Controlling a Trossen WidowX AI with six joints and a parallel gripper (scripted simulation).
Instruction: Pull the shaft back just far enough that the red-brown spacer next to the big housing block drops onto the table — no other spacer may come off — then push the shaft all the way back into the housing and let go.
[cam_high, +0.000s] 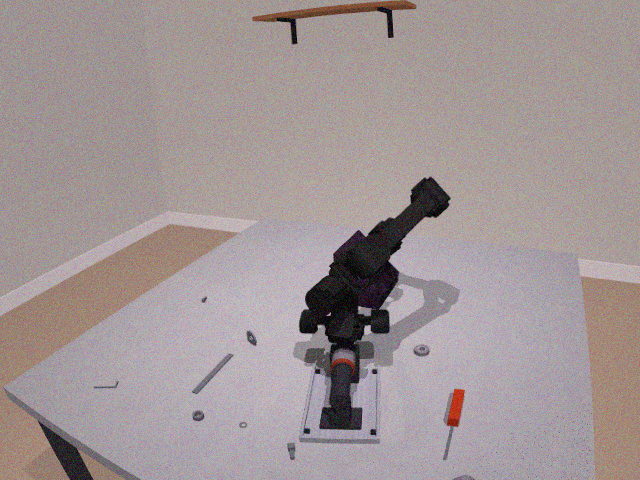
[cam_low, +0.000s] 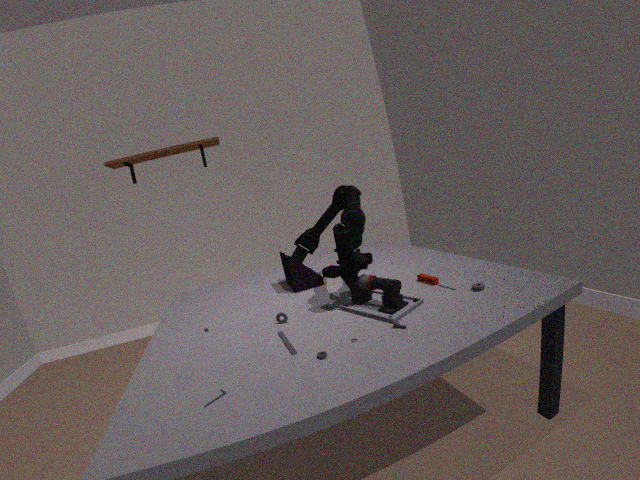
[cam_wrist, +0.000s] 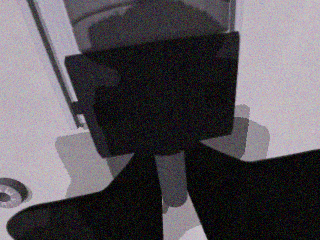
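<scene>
The big housing block (cam_wrist: 165, 95) (cam_low: 362, 296) is dark and stands at the end of the base frame, with the grey motor body behind it. The grey shaft (cam_wrist: 174, 187) sticks out of the block toward the bottom of the wrist view. My gripper (cam_wrist: 162, 136) is shut on the shaft close to the block, one dark finger on each side, and the shaft's rounded end shows between them. The red-brown spacer and the other spacers cannot be made out; fingers and dark shadow cover that stretch. In the top view the arm and motor body hide the grip.
The motor has an orange-red ring (cam_high: 343, 365) and stands on a pale base frame (cam_high: 339, 440). An orange screwdriver (cam_high: 455, 408) (cam_low: 428, 279) and a metal ring (cam_high: 421, 350) (cam_wrist: 10, 194) lie to one side. A flat bar (cam_high: 212, 373) (cam_low: 286, 343) and a hex key (cam_high: 107, 386) lie on the other.
</scene>
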